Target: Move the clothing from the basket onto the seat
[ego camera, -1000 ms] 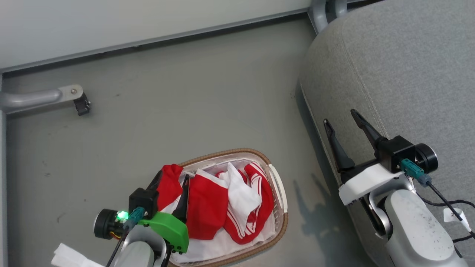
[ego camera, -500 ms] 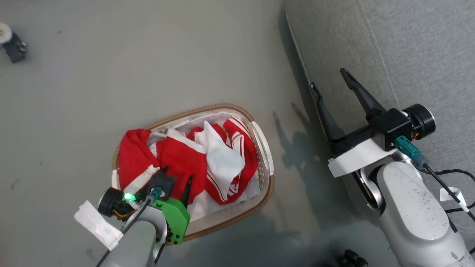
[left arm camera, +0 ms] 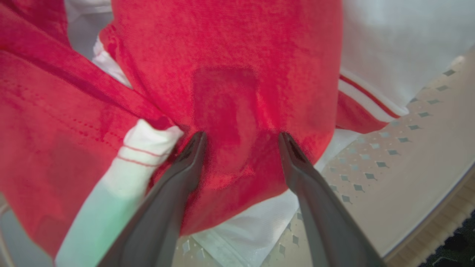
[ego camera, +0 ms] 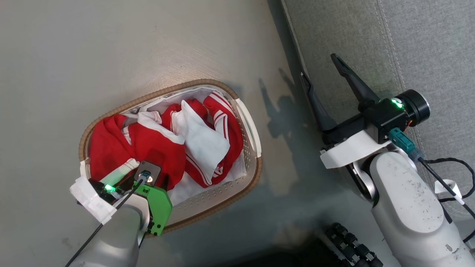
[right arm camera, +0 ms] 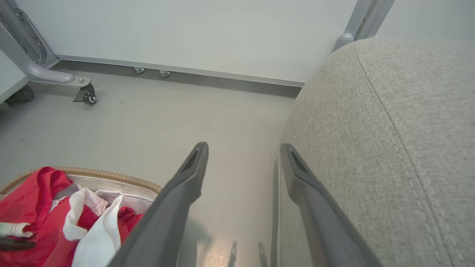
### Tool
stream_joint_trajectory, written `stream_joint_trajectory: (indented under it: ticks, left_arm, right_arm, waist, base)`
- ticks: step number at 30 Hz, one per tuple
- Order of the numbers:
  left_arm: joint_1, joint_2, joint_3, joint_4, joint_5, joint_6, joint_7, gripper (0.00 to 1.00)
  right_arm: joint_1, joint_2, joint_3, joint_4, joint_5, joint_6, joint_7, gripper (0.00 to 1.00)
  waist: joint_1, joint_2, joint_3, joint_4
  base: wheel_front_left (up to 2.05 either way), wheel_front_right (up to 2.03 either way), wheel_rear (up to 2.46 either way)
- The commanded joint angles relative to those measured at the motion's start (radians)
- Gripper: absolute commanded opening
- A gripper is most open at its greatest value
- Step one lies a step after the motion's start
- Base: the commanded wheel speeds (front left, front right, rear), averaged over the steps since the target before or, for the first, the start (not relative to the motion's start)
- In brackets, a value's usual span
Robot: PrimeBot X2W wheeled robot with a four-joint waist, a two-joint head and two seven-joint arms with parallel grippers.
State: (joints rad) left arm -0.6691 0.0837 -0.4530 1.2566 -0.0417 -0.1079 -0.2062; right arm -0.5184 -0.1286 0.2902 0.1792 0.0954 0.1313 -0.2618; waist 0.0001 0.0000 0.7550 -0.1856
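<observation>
A smooth grey floor (right arm camera: 122,122) runs back to a pale wall (right arm camera: 204,33), edged along the bottom by a metal skirting strip (right arm camera: 230,79). Off to the left, a grey metal leg (right arm camera: 48,76) ends in a small black caster (right arm camera: 86,96). Farther right a grey post (right arm camera: 363,18) rises against the wall.

This looks like a robot test bay dressed up as a corner of a living room, not a real home. Ahead of the right gripper (right arm camera: 243,145), a bare grey floor (right arm camera: 130,122) runs up to plain white wall panels (right arm camera: 204,33) edged with a metal strip (right arm camera: 222,78). Far off to the gripper's left, a grey metal frame leg (right arm camera: 48,76) ends in a caster (right arm camera: 87,96). Just to its right is a grey fabric sofa seat (right arm camera: 389,129). Low to its left is a laundry basket (right arm camera: 111,175) of red-and-white sports clothing (right arm camera: 41,215).
</observation>
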Motion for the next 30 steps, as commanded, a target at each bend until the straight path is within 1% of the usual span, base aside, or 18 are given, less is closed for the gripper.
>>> stream_joint_trajectory:
  ticks: [1,4,7,11,14,17,18,19,21,24,26,30]
  left_arm:
    - [-0.020,0.002,-0.003,0.008,0.006,0.016,0.013,1.00]
    - [-0.021,0.002,-0.017,0.023,0.017,0.053,0.049,1.00]
    - [-0.028,0.010,-0.027,0.027,0.025,0.071,0.068,1.00]
    - [-0.042,0.022,-0.045,0.030,0.033,0.076,0.088,1.00]
    - [-0.051,0.023,-0.054,0.032,0.031,0.065,0.099,1.00]
    - [-0.055,0.023,-0.056,0.034,0.022,0.067,0.122,1.00]
    - [-0.054,0.023,-0.060,0.034,0.023,0.063,0.132,0.32]
    - [-0.052,0.023,-0.059,0.033,0.018,0.061,0.136,0.00]
    - [-0.039,0.020,-0.055,0.034,0.007,0.051,0.147,0.00]
    - [-0.013,0.015,-0.053,0.034,-0.008,0.034,0.135,0.00]
    - [-0.002,0.009,-0.052,0.035,-0.017,0.028,0.108,0.00]
    - [0.029,-0.006,-0.049,0.033,-0.046,0.015,0.016,0.00]
  right_arm:
    - [-0.003,0.000,0.002,0.004,-0.002,-0.001,-0.004,1.00]
    - [-0.002,0.000,0.005,0.009,0.001,-0.001,-0.004,1.00]
    - [-0.006,-0.003,0.012,0.005,0.004,-0.001,-0.004,1.00]
    - [-0.012,-0.010,0.013,-0.004,0.001,-0.001,-0.004,1.00]
    - [-0.015,-0.014,0.012,-0.008,0.000,-0.001,-0.004,1.00]
    - [-0.014,-0.016,0.013,-0.008,-0.001,-0.001,-0.004,1.00]
    - [-0.014,-0.016,0.015,-0.006,-0.002,-0.001,-0.004,1.00]
    - [-0.013,-0.015,0.016,-0.004,-0.002,-0.001,-0.004,1.00]
    - [-0.008,-0.014,0.022,0.003,-0.002,-0.001,-0.004,1.00]
    - [-0.003,-0.011,0.030,0.015,0.009,-0.001,-0.004,1.00]
    - [0.002,-0.009,0.032,0.022,0.013,-0.001,-0.004,1.00]
    - [0.024,-0.007,0.042,0.045,0.022,-0.001,-0.004,1.00]
  waist:
    - [-0.0001,0.0000,0.002,-0.003]
    - [-0.0001,0.0000,-0.001,-0.001]
    - [-0.0001,0.0000,0.007,-0.002]
    - [-0.0001,0.0000,0.024,0.001]
    - [-0.0001,0.0000,0.035,0.003]
    - [-0.0001,0.0000,0.038,0.005]
    - [-0.0001,0.0000,0.036,0.005]
    - [-0.0001,0.0000,0.034,0.005]
    - [-0.0001,0.0000,0.022,0.007]
    - [-0.0001,0.0000,-0.014,0.010]
    - [-0.0001,0.0000,-0.038,0.012]
    - [-0.0001,0.0000,-0.114,0.028]
  base:
    - [0.00,0.00,0.00]
    - [0.00,0.00,0.00]
    - [0.00,0.00,0.00]
    - [0.00,0.00,0.00]
    - [0.00,0.00,0.00]
    - [0.00,0.00,0.00]
    - [0.00,0.00,0.00]
    - [0.00,0.00,0.00]
    - [0.00,0.00,0.00]
    - [0.00,0.00,0.00]
    - [0.00,0.00,0.00]
    - [0.00,0.00,0.00]
